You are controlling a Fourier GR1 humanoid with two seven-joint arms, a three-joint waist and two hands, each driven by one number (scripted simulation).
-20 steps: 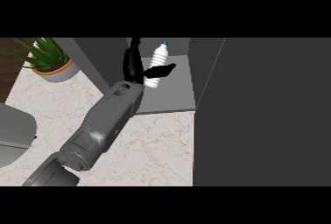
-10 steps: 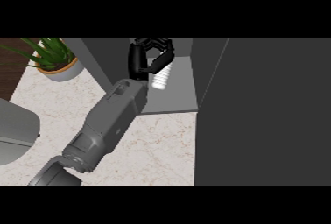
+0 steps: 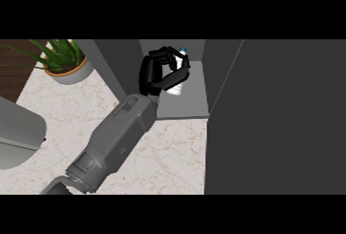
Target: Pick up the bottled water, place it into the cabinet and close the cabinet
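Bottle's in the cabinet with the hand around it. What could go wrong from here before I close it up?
1. The left hand is curled round the bottled water; pulling back without opening the fingers could drag or tip it.
2. The bottle sits near the shelf front area, beside the cabinet door; closing might catch the forearm if it has not cleared the opening.

colours in frame

hand: black, on a mid-grey forearm. bottled water: clear-white body, blue cap, white band low on the bottle. cabinet: grey shelf, darker grey walls; cabinet door is flat dark charcoal. worktop: off-white marble pattern, faint tan veining. plant: green leaves, pot grey with a tan rim. dark brown strip at top left. pale grey object at left edge.
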